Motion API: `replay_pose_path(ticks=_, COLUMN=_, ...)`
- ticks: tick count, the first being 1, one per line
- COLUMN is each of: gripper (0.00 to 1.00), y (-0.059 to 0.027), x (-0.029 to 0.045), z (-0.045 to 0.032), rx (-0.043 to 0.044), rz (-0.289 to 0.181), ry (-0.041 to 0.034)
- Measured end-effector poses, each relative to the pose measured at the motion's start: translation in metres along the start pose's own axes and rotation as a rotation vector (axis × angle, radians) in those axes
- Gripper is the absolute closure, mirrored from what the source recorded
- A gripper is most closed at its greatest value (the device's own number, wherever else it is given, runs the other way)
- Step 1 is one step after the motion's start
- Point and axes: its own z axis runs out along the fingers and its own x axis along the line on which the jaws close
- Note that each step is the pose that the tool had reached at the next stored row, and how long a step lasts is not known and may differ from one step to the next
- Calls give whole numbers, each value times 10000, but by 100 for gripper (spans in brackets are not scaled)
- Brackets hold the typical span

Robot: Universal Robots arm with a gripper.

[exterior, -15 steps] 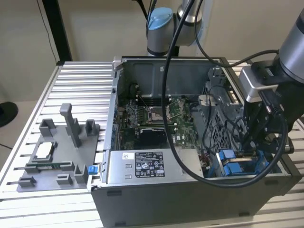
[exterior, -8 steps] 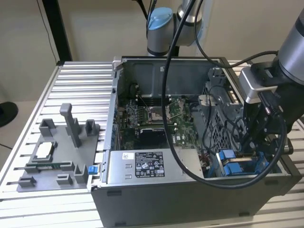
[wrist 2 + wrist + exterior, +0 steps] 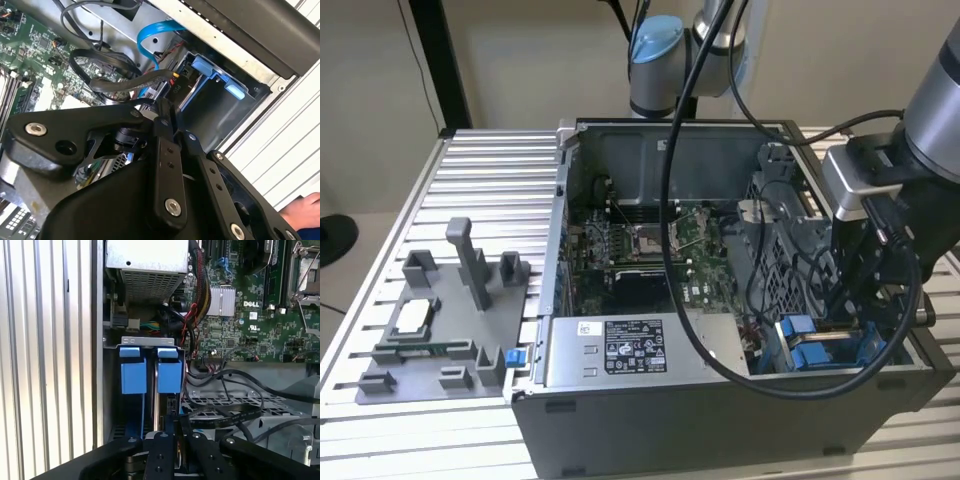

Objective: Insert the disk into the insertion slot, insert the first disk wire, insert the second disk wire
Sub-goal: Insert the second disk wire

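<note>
Gripper point(image 3: 177, 440) lowered over insertion slot point(image 3: 150, 370), jaws drawn together on something dark, unidentifiable. Wire-insertion step judged underway; fine alignment with connector needed.

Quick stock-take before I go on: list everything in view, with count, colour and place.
Computer case: one, dark grey, open, on the slatted table.
Slatted table: one, silver, under everything.
Power-supply box: one, grey with a white label, at the case's front edge.
Motherboard: one, green, on the case floor.
Insertion slot: one, dark metal with two blue tabs, in the case corner.
Fixture tray: one, grey, on the table at the exterior view's left.
Gripper: one, black, over the insertion slot.
</note>
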Motion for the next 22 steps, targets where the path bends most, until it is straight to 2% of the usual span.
replay_pose_path(ticks=18, gripper=100, y=3, x=8, z=66, rx=55, rz=-7, ry=10)
replay_pose_path(ticks=19, gripper=100, y=3, x=8, z=72, rx=55, rz=-7, ry=9)
replay_pose_path(ticks=20, gripper=100, y=3, x=7, z=87, rx=55, rz=-7, ry=-25)
replay_pose_path(ticks=22, gripper=100, y=4, x=10, z=87, rx=55, rz=-6, ry=-12)
